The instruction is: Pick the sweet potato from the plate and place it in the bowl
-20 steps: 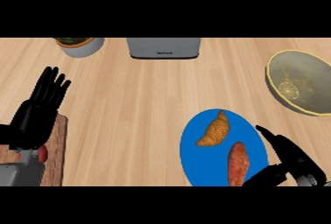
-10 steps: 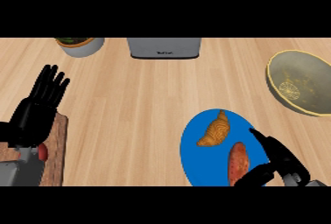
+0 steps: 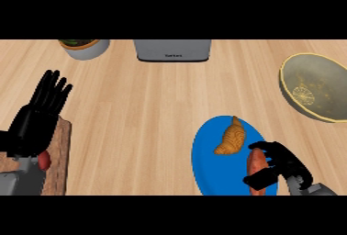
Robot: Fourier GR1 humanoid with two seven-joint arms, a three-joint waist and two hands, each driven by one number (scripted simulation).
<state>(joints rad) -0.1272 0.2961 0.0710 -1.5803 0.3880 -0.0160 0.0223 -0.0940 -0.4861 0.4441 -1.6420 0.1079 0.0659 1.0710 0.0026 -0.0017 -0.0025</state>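
Note:
A blue plate point(image 3: 207, 158) lies at the lower right of the counter. On it rest a golden croissant point(image 3: 230, 137) and, nearer the bottom, an orange sweet potato point(image 3: 255, 166). My right hand point(image 3: 284, 160) is over the plate's right side, its fingers curled over the sweet potato's upper end and its thumb low against the potato, hiding part of it. An olive bowl with a yellow rim point(image 3: 318, 87) sits at the right edge, well above the plate. At the left edge my left hand point(image 3: 37, 121) rests open, fingers up.
A grey toaster-like box point(image 3: 171, 49) stands at the back centre, with a grey pot holding greens point(image 3: 85, 47) to its left. A wooden board point(image 3: 58, 158) with a small red item point(image 3: 44, 159) lies under my left hand.
My right hand has moved left onto the plate and its fingers have curled round the sweet potato. The left hand has stayed where it was.

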